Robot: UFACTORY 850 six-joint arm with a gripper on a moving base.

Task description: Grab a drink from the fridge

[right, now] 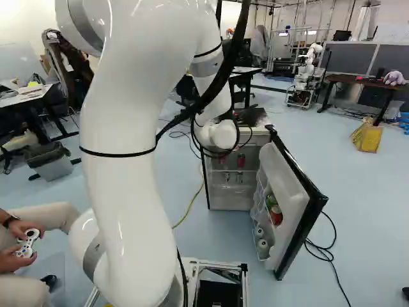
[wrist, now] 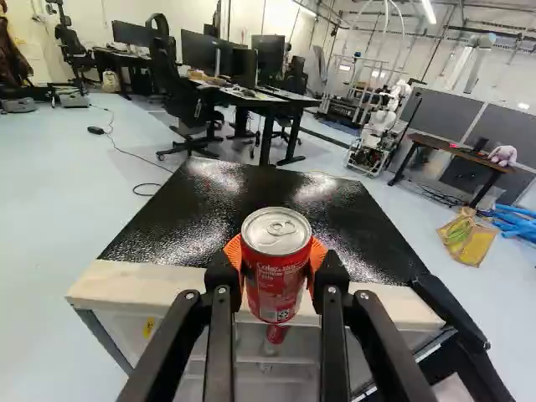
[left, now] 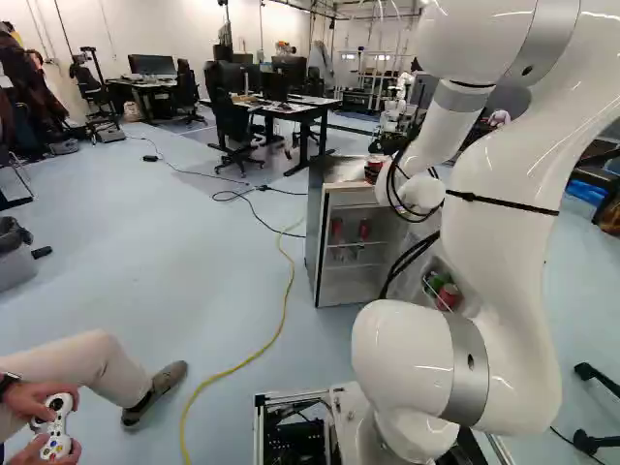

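Hand (left: 376, 169) grasping red can (wrist: 276, 264), orange pads (wrist: 319, 251) on both sides; can upright btwn the fingertips, lid up, near front edge of fridge (wrist: 159, 230) top, can't tell if touching. Fridge door (right: 289, 173) open, w/ door cans (right: 275, 215) in its rack & shelf cans (right: 241, 160) inside.

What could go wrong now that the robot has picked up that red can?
The can hangs between two fingers, so it might slip and drop. The fridge door is wide open, so the arm could perhaps bump it while swinging away. A yellow cable lies on the floor near the base, and might get snagged if the robot drives.
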